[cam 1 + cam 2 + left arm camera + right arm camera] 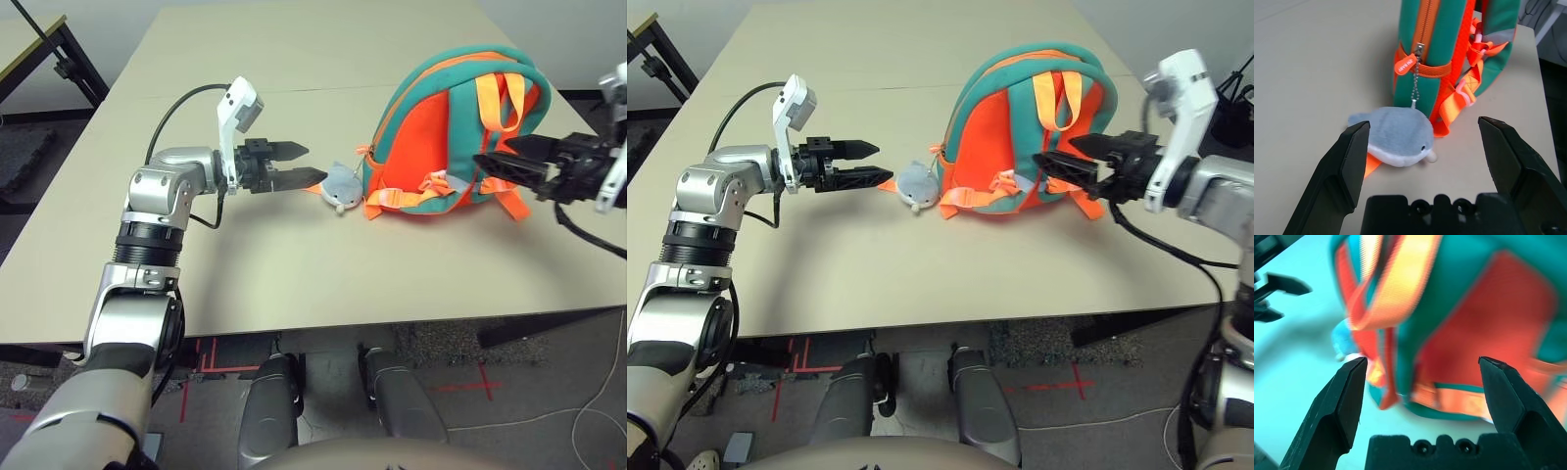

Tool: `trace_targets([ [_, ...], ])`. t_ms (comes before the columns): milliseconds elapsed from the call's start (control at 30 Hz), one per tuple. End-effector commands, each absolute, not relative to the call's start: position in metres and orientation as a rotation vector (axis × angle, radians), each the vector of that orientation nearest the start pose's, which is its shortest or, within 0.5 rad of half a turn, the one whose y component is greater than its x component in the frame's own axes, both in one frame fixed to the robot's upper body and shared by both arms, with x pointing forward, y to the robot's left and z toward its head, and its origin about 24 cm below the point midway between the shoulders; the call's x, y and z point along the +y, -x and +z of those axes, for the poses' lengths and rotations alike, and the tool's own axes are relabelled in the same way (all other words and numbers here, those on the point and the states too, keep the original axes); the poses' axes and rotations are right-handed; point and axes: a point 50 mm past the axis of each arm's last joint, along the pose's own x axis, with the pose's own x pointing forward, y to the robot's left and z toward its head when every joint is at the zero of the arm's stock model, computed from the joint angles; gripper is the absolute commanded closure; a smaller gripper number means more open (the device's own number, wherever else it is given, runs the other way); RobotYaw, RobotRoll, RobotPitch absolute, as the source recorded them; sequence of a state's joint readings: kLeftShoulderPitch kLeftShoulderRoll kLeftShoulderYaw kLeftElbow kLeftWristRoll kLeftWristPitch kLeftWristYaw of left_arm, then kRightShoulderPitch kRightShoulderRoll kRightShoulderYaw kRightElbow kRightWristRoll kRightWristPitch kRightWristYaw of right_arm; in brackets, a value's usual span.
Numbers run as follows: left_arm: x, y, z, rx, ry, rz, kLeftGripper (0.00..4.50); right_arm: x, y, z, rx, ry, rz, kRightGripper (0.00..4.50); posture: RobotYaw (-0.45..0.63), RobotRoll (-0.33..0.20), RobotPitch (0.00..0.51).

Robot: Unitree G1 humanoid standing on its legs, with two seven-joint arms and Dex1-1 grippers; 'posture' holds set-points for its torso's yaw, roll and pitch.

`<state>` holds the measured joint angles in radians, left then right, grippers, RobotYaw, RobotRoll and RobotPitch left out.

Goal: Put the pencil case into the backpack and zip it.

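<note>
A pale, matte surface (294, 274) stretches out beneath both of the robot's claws. The largest thing on it is a child's backpack (421, 137), between the two claws: teal trim around an orange body, standing up and leaning a little, its shoulder straps facing the robot. An orange top loop (1058, 101) curves out just beyond the right claw, and orange webbing (976, 198) with buckles lies bunched along the bottom, on the side toward the left claw.

The right claw (1085, 164) is in front of the strap side of the backpack, its two black fingers spread wide with nothing held between them. The left claw (302, 164) hovers on the backpack's other side, also wide open and empty, its fingers pointing toward the bag.

Smaller still, a grey and white plush fish (1396, 134) with orange fabric beneath it rests on the surface just ahead of the left claw's fingertips, between them and the backpack. A short bead chain (1415, 87) joins it to the metal zipper pull (1419, 50) on the bag's side, next to a small orange tag (1405, 64), the smallest detail.
</note>
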<state>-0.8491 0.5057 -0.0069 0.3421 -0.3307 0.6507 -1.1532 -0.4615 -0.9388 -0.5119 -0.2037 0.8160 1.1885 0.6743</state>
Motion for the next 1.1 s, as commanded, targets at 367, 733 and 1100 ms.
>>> trace_targets([
  [367, 0.23, -0.339, 0.173, 0.027, 0.014, -0.703, 0.07, -0.344, -0.266, 0.202, 0.067, -0.042, 0.009, 0.0, -0.2, 0.0, 0.158],
  [733, 0.273, -0.332, 0.154, -0.099, 0.083, -0.317, 0.07, -0.357, -0.278, 0.172, -0.063, -0.083, -0.119, 0.0, -0.17, 0.0, 0.162],
  [1100, 0.302, -0.311, 0.125, -0.094, 0.092, -0.103, 0.07, -0.36, -0.28, 0.149, -0.123, -0.051, -0.126, 0.0, -0.14, 0.0, 0.173],
])
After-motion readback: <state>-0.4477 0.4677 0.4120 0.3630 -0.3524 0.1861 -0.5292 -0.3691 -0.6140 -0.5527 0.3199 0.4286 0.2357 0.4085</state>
